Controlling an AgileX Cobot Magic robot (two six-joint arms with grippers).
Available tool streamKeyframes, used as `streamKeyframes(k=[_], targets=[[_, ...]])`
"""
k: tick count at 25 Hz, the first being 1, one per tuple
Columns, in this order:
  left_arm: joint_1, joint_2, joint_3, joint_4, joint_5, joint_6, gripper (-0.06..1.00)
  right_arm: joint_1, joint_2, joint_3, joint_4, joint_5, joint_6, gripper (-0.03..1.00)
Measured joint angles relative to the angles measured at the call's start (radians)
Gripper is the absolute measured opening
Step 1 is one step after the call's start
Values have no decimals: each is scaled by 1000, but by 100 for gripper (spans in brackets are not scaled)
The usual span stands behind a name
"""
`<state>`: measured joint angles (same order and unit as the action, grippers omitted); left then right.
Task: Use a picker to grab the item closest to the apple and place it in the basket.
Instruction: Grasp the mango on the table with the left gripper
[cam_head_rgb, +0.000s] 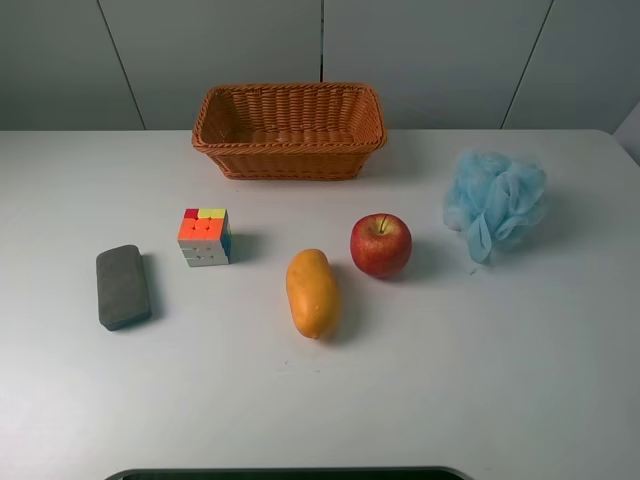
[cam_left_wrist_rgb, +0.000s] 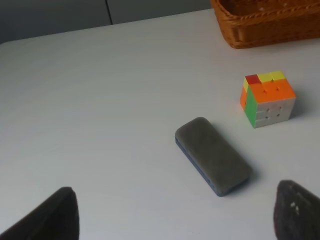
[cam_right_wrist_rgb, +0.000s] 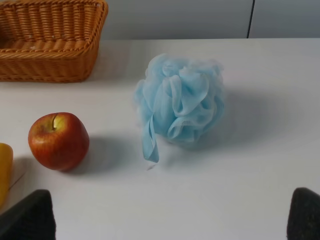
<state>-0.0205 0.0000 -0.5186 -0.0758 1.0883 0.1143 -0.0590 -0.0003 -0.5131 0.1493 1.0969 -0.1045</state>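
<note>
Nothing grasped yet; left claw (cam_left_wrist_rgb: 177, 202) and right claw (cam_right_wrist_rgb: 167, 215) both spread wide, empty, over the worktop (cam_head_rgb: 480, 370); target is the mango (cam_head_rgb: 312, 292), lying just beside the apple (cam_head_rgb: 381, 245) at its 8 o'clock, not touching; basket (cam_head_rgb: 290, 160) at apple's 11 o'clock, well apart; risks: blue bath puff (cam_head_rgb: 495, 203) at 2 o'clock mistaken for nearest; smooth rounded mango likely rolls or slips if pinched off-centre; a finger may knock the apple.

Left gripper (cam_left_wrist_rgb: 172, 215) spread wide; right gripper (cam_right_wrist_rgb: 166, 215) seemingly likewise.
</note>
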Motion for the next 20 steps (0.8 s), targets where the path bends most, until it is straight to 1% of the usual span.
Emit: streamKeyframes(k=[20], targets=[[0,0,0,-2,0,-2,75,0,0,0,0,0,0,70]])
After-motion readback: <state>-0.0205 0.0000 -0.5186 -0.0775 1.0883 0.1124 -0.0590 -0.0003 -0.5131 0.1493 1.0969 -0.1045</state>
